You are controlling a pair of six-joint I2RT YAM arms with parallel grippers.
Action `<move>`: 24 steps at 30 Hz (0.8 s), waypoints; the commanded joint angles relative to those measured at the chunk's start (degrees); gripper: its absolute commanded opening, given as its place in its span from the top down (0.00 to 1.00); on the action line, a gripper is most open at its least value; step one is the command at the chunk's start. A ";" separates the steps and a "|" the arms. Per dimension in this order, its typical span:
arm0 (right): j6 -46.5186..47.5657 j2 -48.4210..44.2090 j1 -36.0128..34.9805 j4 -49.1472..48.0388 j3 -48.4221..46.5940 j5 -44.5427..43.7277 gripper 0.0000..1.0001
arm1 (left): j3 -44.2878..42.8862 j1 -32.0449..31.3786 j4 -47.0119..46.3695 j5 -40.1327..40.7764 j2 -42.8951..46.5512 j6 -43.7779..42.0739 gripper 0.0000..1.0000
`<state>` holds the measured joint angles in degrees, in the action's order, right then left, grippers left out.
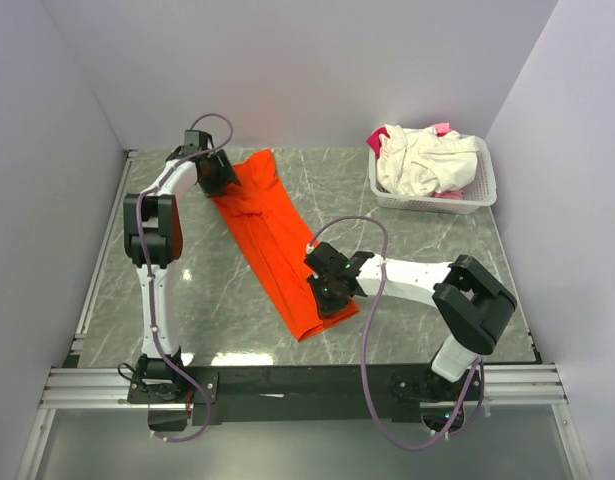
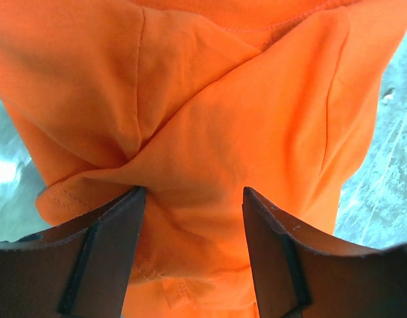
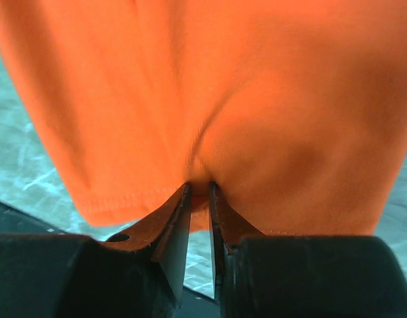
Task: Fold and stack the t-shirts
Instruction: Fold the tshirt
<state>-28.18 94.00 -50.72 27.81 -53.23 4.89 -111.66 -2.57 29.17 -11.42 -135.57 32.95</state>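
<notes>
The orange t-shirt (image 1: 272, 225) lies folded into a long strip running diagonally across the marble table (image 1: 437, 260). My left gripper (image 1: 219, 178) is at its far end, open, with its fingers straddling bunched sleeve cloth (image 2: 223, 99); the left gripper (image 2: 193, 199) pinches nothing. At the strip's near end, my right gripper (image 1: 322, 290) is shut on a small fold of the orange t-shirt (image 3: 256, 86) just above the hem; the right gripper (image 3: 198, 189) holds cloth between its tips. Cream-white t-shirts (image 1: 417, 160) and a pink one (image 1: 375, 140) are piled in the basket.
A white slatted plastic basket (image 1: 482, 190) stands at the table's far right corner. Grey walls close in the table on the left, back and right. A metal rail (image 1: 287, 385) runs along the near edge, by the arm bases.
</notes>
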 commanded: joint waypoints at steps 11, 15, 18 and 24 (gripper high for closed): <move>-4.16 5.40 -5.53 0.84 -5.21 5.84 0.75 | -6.20 -7.27 -3.85 -6.68 -10.06 -12.56 0.32; -4.77 7.07 -6.41 0.93 -7.93 6.19 0.75 | -7.87 -8.94 -4.73 -8.26 -11.65 -12.03 0.33; -4.78 7.08 -6.85 1.19 -9.25 6.01 0.76 | -9.28 -9.73 -5.26 -9.06 -12.00 -11.59 0.32; -4.07 3.93 -6.94 6.53 -13.73 2.42 0.74 | -10.25 -10.00 -7.10 -11.16 -6.39 -10.36 0.31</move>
<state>-32.32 100.73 -57.34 30.74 -62.81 9.91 -121.64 -11.94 19.57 -19.59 -143.90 22.04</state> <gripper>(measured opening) 0.256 0.689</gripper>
